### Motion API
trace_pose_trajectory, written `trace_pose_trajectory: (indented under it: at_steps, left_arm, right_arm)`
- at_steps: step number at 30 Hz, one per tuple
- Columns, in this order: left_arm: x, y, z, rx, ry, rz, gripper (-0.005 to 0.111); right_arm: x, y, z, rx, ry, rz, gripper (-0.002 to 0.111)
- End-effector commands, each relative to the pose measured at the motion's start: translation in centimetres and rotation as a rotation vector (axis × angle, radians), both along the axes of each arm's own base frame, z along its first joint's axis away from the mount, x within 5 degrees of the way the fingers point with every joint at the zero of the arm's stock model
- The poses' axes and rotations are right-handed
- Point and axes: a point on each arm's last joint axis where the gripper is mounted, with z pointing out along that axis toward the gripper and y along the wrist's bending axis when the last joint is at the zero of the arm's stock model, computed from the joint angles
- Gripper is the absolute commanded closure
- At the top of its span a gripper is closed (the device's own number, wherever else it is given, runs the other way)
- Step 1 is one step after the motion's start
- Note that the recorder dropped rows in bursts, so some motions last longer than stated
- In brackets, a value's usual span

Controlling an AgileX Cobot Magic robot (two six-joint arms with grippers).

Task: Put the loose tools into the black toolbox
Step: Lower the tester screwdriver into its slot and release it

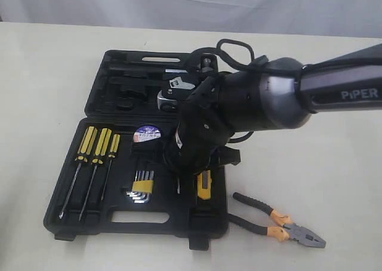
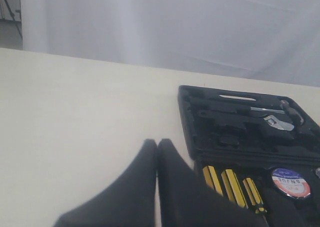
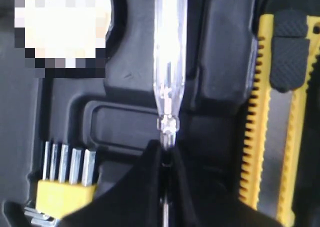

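One black toolbox (image 1: 179, 226) lies open on the bench (image 1: 54, 74).

Exterior view: the right hand (image 1: 179, 169) is down inside the near half. One yellow-and-black utility knife (image 1: 204, 186) sits just beside it. On the hand's other side lie one bunch of hex keys (image 1: 140, 184), one black tape roll (image 1: 146, 134) and three screwdrivers (image 1: 95, 157), all in recesses. One pair of orange-and-black pliers (image 1: 280, 222) lies well apart from the hand, on the bench outside the case. The yellow tape measure is not visible; the right arm (image 1: 268, 98) may cover it.

Left wrist view: the left hand (image 2: 156, 143) is closed and empty, fingertips touching, over bare bench near the screwdriver end of the case.

Right wrist view: the hand is narrow, pinched on the metal shaft of one clear-handled tester (image 3: 167, 52), which extends ahead of the fingertips along its channel.

Caution: lifting before the hand opens fully would likely drag the tester out of its channel. Sideways drift may knock the knife, which lies close alongside. The pliers are not yet stowed. Their handles are spread, so an off-centre pinch could let them swing.
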Motion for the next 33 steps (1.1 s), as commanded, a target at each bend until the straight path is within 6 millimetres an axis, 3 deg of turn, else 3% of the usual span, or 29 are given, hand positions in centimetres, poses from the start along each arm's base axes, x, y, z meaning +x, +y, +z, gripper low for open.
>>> trace_pose_trajectory:
  at_steps: [1, 6, 8, 13, 15, 17, 22, 28, 30, 33]
  left_arm:
    - [0.0, 0.0, 0.1, 0.006, -0.001, -0.005, 0.107]
    - [0.0, 0.0, 0.1, 0.006, -0.001, -0.005, 0.107]
    - [0.0, 0.0, 0.1, 0.006, -0.001, -0.005, 0.107]
    - [0.0, 0.0, 0.1, 0.006, -0.001, -0.005, 0.107]
    - [0.0, 0.0, 0.1, 0.006, -0.001, -0.005, 0.107]
    - [0.0, 0.0, 0.1, 0.006, -0.001, -0.005, 0.107]
    - [0.0, 0.0, 0.1, 0.006, -0.001, -0.005, 0.107]
    - [0.0, 0.0, 0.1, 0.006, -0.001, -0.005, 0.107]
    - [0.0, 0.0, 0.1, 0.006, -0.001, -0.005, 0.107]
    - [0.0, 0.0, 0.1, 0.006, -0.001, -0.005, 0.107]
  right_arm:
    - [0.0, -0.1, -0.2, -0.015, 0.008, 0.0, 0.108]
    - [0.0, -0.1, -0.2, -0.018, 0.006, 0.002, 0.108]
    - [0.0, -0.1, -0.2, -0.018, 0.006, 0.002, 0.102]
    - [0.0, -0.1, -0.2, -0.018, 0.006, 0.002, 0.061]
    - [0.0, -0.1, -0.2, -0.017, 0.006, 0.001, 0.049]
    - [0.0, -0.1, -0.2, -0.017, 0.006, 0.001, 0.044]
    - [0.1, -0.1, 0.3, -0.007, -0.012, 0.007, 0.044]
    - [0.2, -0.4, 3.8, 0.017, -0.101, 0.045, 0.046]
    - [0.2, -0.6, 5.1, 0.009, -0.131, 0.067, 0.056]
    - [0.1, -1.2, 6.8, -0.05, -0.181, 0.13, 0.081]
